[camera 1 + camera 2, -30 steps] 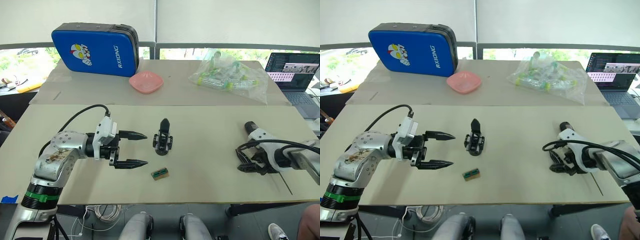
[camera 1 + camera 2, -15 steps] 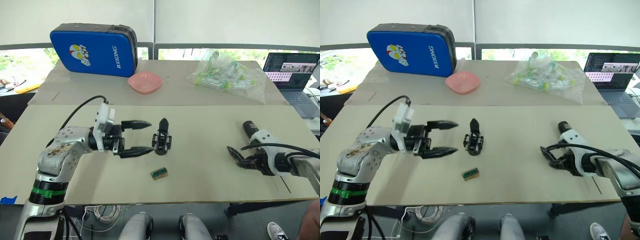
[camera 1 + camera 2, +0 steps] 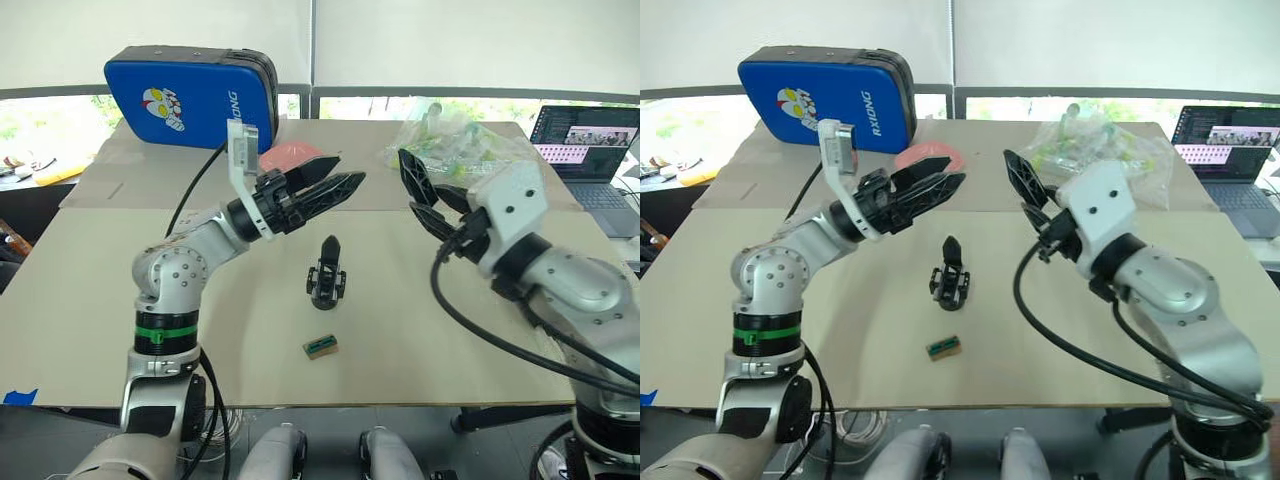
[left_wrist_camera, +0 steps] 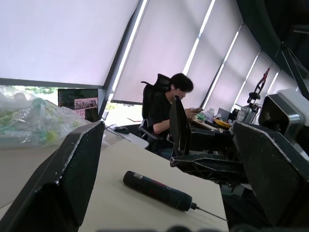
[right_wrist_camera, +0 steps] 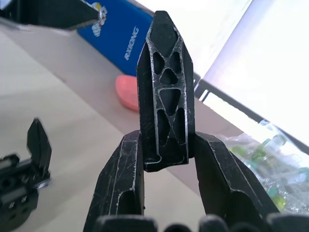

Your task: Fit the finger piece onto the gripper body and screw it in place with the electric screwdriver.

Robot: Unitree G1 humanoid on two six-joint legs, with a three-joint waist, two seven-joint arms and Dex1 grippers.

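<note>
The gripper body [image 3: 326, 275] stands on the table's middle, its one pointed finger up. My right gripper [image 5: 166, 140] is raised above the table to the right of it, shut on the finger piece [image 5: 165, 96], a black ribbed wedge pointing out past the fingertips. My left gripper [image 3: 350, 169] hangs in the air above and behind the gripper body, open and empty, facing the right gripper [image 4: 193, 154]. The electric screwdriver [image 4: 157, 191] lies flat on the table, below the right gripper in the left wrist view.
A small tan-and-green block [image 3: 320, 346] lies in front of the gripper body. At the back are a blue case [image 3: 190, 100], a pink bowl [image 3: 290, 152] and a bag of tubes [image 3: 455, 145]. A laptop [image 3: 585, 150] sits far right. A person [image 4: 166, 111] sits beyond the table.
Both arms have risen off the table. The right gripper came up and inward with the finger piece in it. The left gripper lifted from beside the gripper body to above it.
</note>
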